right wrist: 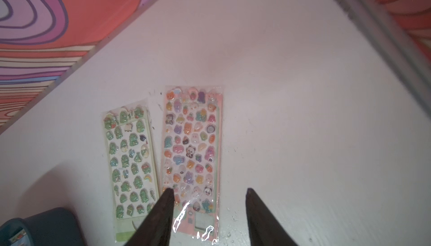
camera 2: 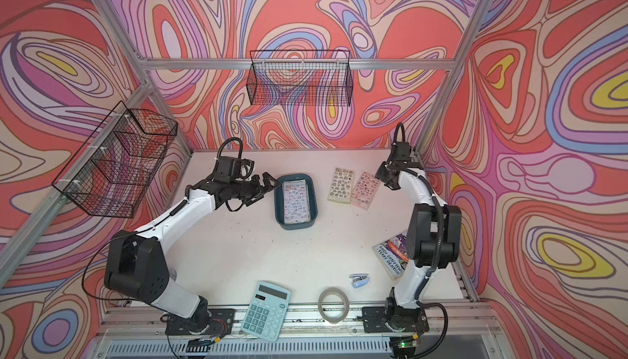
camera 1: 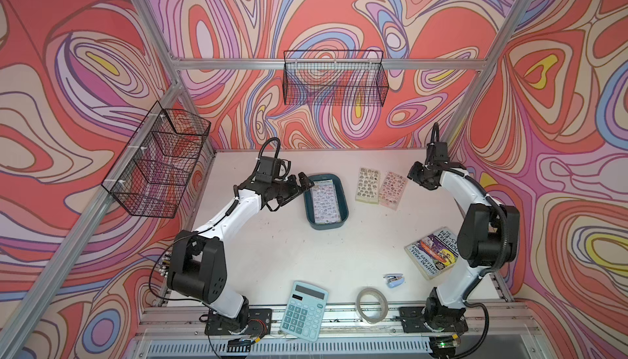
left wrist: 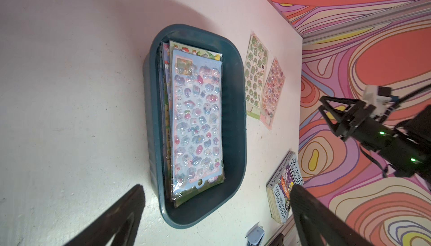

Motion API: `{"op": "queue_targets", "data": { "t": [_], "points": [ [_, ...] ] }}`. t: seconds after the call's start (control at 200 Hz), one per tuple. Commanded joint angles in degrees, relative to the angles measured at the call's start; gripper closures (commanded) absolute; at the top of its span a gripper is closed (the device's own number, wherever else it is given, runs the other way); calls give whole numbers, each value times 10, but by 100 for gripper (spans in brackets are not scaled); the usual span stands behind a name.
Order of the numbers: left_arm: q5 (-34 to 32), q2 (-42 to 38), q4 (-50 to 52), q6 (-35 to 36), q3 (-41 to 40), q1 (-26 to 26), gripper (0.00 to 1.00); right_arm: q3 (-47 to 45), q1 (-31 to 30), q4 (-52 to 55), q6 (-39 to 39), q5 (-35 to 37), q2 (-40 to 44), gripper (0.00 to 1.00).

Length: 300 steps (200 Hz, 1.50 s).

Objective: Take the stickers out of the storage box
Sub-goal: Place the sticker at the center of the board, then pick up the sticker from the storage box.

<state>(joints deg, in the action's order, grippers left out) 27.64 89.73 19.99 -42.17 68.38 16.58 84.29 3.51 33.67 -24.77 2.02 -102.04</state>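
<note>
Teal storage box [camera 1: 344, 204] holds stacked stickers [camera 1: 324, 201]; green sheet [camera 1: 367, 184] and pink sheet [camera 1: 392, 189] lie flat nearby.

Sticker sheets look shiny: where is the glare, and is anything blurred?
Right wrist view: white glare streaks the wrapper of the pink sheet; right fingers blurred. Left wrist view: top sheet in the box glints; left fingers blurred too.

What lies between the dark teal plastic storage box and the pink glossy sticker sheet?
A green glossy sheet of dinosaur stickers lies there, beside the pink sheet; both top views show it.
</note>
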Motion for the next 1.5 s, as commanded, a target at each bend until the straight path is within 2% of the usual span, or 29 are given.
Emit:
{"op": "queue_targets", "data": {
  "t": [0.0,0.135,0.215,0.28,0.446,0.541,0.661,0.841,0.971,1.147,1.352,1.497],
  "points": [
    [-36,-11,47,15,7,4,0,31,-83,41,43,112,32,51],
    [-59,-23,62,19,-11,5,1,60,-207,47,78,154,25,57],
    [-68,-31,65,20,-21,5,5,84,-274,59,88,153,-6,58],
    [-76,-34,70,23,-25,8,11,101,-318,65,84,125,-34,59],
    [-82,-22,72,26,-32,18,25,106,-369,53,52,35,-90,63],
    [-77,-5,69,22,-30,24,27,89,-371,42,37,31,-98,65],
    [-68,13,67,22,-21,30,25,67,-344,62,21,110,-77,61],
    [-59,30,69,26,-5,30,24,-8,-211,45,-4,76,-28,60],
    [-57,34,68,26,3,30,21,-18,-143,49,7,70,-60,59],
    [-57,39,79,29,15,30,14,3,-99,32,4,57,-128,57],
    [-68,36,86,33,17,29,12,61,-87,23,-5,50,-198,53],
    [-63,40,80,25,16,30,11,63,-78,11,-18,51,-221,51]
  ]
}}
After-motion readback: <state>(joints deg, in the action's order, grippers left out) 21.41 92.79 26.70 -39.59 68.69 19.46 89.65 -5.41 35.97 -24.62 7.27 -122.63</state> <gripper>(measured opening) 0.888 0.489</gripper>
